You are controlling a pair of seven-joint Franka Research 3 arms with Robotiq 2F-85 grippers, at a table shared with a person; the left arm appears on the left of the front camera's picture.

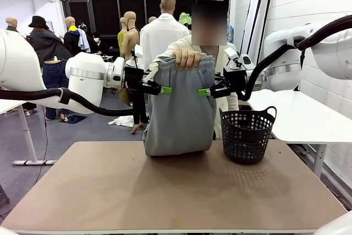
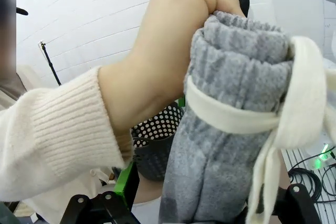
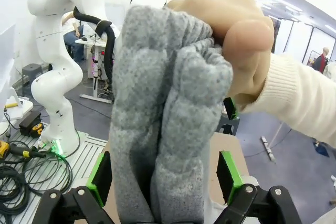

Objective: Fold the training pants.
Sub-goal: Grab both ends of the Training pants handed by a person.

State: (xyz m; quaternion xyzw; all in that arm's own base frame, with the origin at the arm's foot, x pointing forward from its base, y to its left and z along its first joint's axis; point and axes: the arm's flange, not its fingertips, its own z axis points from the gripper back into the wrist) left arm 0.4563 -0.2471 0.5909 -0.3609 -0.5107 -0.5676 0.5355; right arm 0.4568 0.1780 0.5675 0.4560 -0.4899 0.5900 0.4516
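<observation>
Currently the light grey soft jersey training pants (image 1: 179, 114) hang upright in the middle, over the flat brown table (image 1: 165, 191). The person's hand (image 1: 187, 58), coming out of a cream knitted sleeve, pinches the gathered waistband at the top. The lower end of the cloth rests on the table, just beside the black perforated plastic basket (image 1: 247, 130). The left claw (image 1: 164, 89) stands at 1 edge of the pants and the right claw (image 1: 205, 92) at the other edge, both a little under the waistband. Both claws are released: in each wrist view the bunched cloth passes between the 2 spread fingers, and the green pads (image 3: 100, 177) do not press it yet. The white drawstring (image 2: 231, 119) is wrapped around the bunch on the left claw's side.

I judge that the step in hand is to take the pants over from the person. To do it well, each claw should close on all layers of its edge, at the same height, so that the waistband is level. The left claw should catch cloth and not only the drawstring, because the string can slip out. The person should let go only when both grips are firm; otherwise the soft jersey may drop in a heap.
</observation>
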